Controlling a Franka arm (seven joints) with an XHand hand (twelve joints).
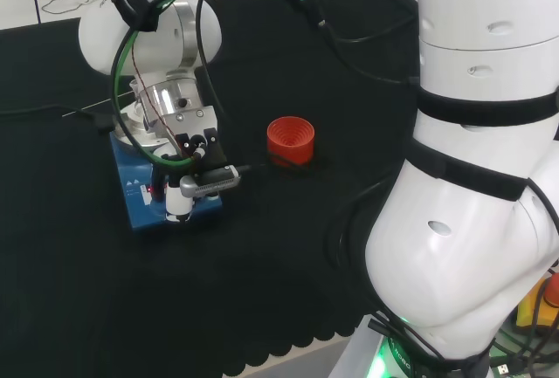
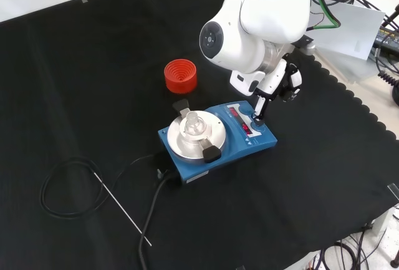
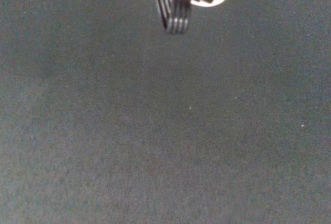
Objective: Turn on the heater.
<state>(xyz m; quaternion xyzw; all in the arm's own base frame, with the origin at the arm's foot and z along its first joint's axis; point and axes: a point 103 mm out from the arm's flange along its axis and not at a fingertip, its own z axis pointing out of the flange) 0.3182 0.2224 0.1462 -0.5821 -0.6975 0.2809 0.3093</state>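
Note:
The heater (image 2: 234,142) is a blue box with a round metal plate (image 2: 187,138), and a small clear glass piece (image 2: 194,122) stands on that plate. My hand (image 2: 274,86) hangs over the heater's front panel. One straight finger (image 2: 257,113) points down and its tip meets the panel beside small red marks. In the head view the hand (image 1: 199,182) is at the right end of the heater (image 1: 144,202), with a white finger (image 1: 177,206) reaching down onto it. A ribbed black finger pad (image 3: 175,13) shows in the wrist view above bare black cloth. Nothing is held.
A red ribbed ring (image 2: 181,77) stands on the cloth behind the heater, and in the head view the ring (image 1: 290,139) is to its right. A black cable (image 2: 68,189) loops from the heater toward the front view's lower left, crossed by a thin rod (image 2: 121,211).

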